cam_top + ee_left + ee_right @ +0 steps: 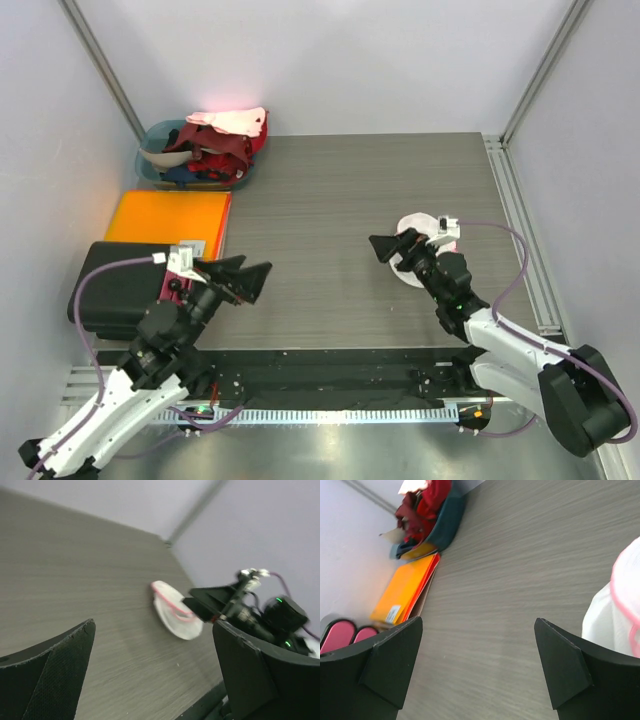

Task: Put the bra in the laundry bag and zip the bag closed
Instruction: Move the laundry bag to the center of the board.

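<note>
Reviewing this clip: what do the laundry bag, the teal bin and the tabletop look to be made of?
Laundry bag: soft white fabric with a pink edge, probably mesh, though the weave is too blurred to confirm; its outline is limp and uneven.
Teal bin: likely plastic, with a smooth, evenly coloured wall.
Tabletop: matte grey wood-grain surface, possibly laminate, with fine parallel streaks and little glare.
</note>
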Controlling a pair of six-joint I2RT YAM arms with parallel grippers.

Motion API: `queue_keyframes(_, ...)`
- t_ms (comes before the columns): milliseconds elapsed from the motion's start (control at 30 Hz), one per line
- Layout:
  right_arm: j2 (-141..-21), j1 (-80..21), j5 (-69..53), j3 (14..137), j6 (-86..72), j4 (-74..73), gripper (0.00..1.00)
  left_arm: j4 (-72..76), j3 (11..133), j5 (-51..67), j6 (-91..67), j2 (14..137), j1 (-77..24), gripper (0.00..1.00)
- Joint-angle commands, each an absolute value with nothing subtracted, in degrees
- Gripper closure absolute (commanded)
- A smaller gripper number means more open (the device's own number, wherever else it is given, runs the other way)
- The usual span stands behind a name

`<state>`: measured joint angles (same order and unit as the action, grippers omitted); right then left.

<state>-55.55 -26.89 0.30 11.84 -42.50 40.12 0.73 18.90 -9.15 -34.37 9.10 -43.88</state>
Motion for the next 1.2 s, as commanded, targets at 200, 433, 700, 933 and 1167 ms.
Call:
queue_keyframes(200,-66.3,-26.1,10.5,37.1,-32.5,3.3,0.00,-39.6,42.3,-33.5,-48.7,25.0,-43.9,0.00)
queue_keyframes(433,-71.9,-21.9,-15.9,33.1,-32.8,15.6,0.00,-28.5,41.5,-27.5,-42.3,24.8,-43.9,0.00)
queue_keyframes(700,-73.8,-19.9,-15.8,33.0,-35.2,13.4,0.00,-25.7,57.0,-13.8,-35.0,52.0,-42.7,0.00)
queue_keyframes(933,-62.5,-19.3,3.9,36.8,-32.8,-7.4,0.00,-13.9,63.4,7.6,-34.9,71.4,-42.4,0.15)
queue_keyframes(1167,-53.4,-13.8,17.6,42.4,-33.0,-24.3,0.00,3.3,62.5,14.4,-44.5,86.5,-43.9,0.19)
